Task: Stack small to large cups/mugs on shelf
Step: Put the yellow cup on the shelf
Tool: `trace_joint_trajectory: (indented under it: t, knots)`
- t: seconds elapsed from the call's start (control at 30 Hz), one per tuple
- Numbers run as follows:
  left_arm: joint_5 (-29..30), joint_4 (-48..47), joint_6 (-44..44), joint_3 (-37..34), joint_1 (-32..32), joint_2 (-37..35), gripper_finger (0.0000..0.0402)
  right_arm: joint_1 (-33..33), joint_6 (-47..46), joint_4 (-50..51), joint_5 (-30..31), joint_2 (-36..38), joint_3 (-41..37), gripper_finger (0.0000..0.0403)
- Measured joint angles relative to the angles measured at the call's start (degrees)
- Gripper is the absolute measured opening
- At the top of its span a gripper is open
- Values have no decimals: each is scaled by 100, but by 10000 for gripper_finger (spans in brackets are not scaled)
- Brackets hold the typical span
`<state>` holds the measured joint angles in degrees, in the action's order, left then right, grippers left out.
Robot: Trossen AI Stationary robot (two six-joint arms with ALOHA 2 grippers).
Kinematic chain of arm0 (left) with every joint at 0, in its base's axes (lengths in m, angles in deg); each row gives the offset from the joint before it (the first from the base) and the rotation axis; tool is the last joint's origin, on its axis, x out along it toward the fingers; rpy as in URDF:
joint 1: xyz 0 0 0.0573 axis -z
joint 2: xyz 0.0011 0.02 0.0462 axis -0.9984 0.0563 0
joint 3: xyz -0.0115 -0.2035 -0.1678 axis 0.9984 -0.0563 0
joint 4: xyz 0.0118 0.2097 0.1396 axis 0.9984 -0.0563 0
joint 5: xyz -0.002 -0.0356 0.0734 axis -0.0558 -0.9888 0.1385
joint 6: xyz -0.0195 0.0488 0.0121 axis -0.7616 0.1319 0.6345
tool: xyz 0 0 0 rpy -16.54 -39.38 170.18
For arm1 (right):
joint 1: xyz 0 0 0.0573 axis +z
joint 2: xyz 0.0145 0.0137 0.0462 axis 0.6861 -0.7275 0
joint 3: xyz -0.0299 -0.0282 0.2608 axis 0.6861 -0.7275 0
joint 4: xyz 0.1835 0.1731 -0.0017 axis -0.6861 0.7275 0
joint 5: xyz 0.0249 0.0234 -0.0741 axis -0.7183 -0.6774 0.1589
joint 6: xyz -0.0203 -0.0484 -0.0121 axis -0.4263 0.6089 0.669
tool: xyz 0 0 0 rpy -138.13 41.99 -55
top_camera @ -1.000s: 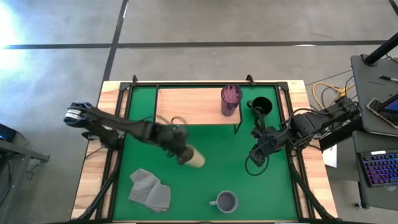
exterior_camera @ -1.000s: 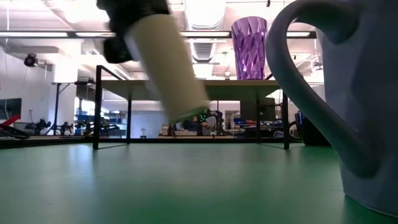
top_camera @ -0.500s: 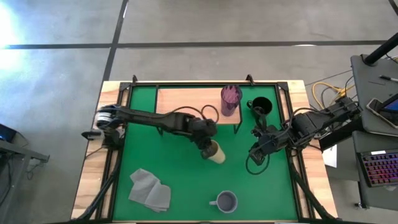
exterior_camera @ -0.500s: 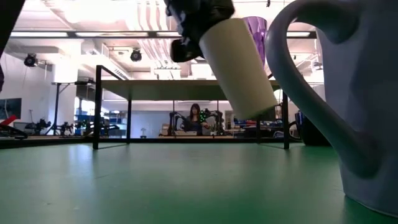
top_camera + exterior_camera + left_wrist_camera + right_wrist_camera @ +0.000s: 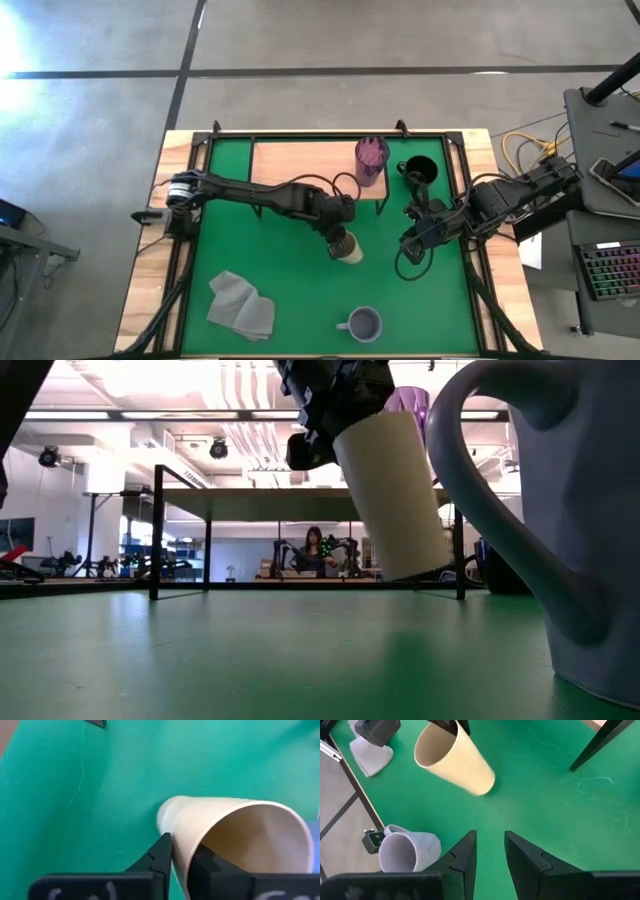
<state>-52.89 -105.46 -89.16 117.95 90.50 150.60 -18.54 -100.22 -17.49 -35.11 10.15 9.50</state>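
No text, label, brand or number can be read on anything in these views. The left gripper [image 5: 172,851] carries faint pale marks along its body in the left wrist view, perhaps lettering, but they are too blurred to make out.

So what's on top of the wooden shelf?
Only the purple tumbler stands on the shelf, at its right end. The left arm hides a bit of the front edge.

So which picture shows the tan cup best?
The right wrist view: the whole tan cup shows, tilted, its rim pinched by the left gripper. The high view shows it small, the low view its side, the left wrist view its mouth.
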Motion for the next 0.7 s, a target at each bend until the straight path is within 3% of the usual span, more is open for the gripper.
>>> trace_joint_trajectory:
  t: [0.33, 0.7]
  knots:
    - [7, 88, -54, -1, -2, 4, 100, -6, 13, 147, 43, 0, -2, 93]
    - [369, -13, -41, -54, -2, -97, 106, -6, -37, 98, 43, 0, -2, 93]
